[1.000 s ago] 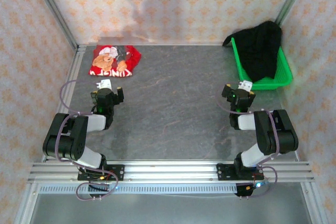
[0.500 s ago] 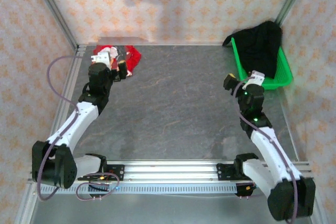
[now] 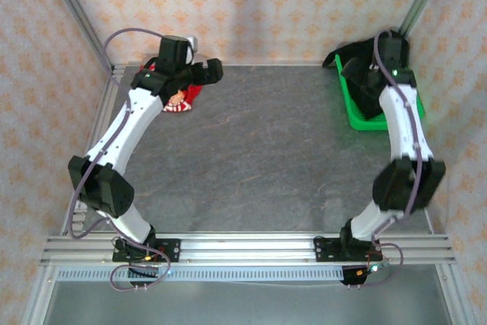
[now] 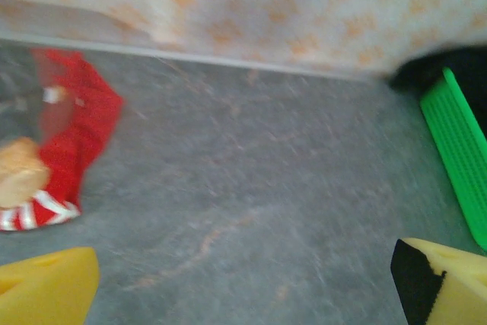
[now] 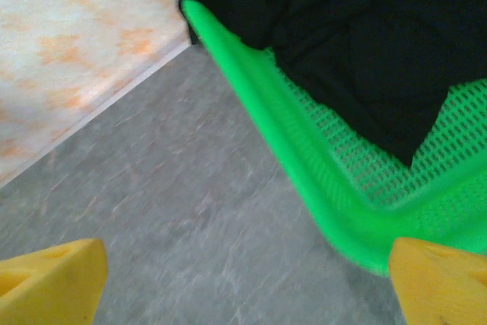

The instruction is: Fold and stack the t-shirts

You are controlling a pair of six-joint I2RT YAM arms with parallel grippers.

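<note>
left pincer (image 4: 243, 294) spread wide | right pincer (image 5: 243, 283) spread wide | red shirt (image 3: 183, 100) half behind left arm (image 3: 125, 131) | black shirt (image 5: 365, 43) cropped

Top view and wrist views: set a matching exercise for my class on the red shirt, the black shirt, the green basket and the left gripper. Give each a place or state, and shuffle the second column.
Column A
1. red shirt
2. black shirt
3. basket
4. left gripper

Column B
a. heaped inside the basket
b. open, nothing between its fingers
c. lying on the table at its far left corner
d. standing at the table's far right corner, with a shirt in it

Pairs: 1-c, 2-a, 3-d, 4-b
</note>
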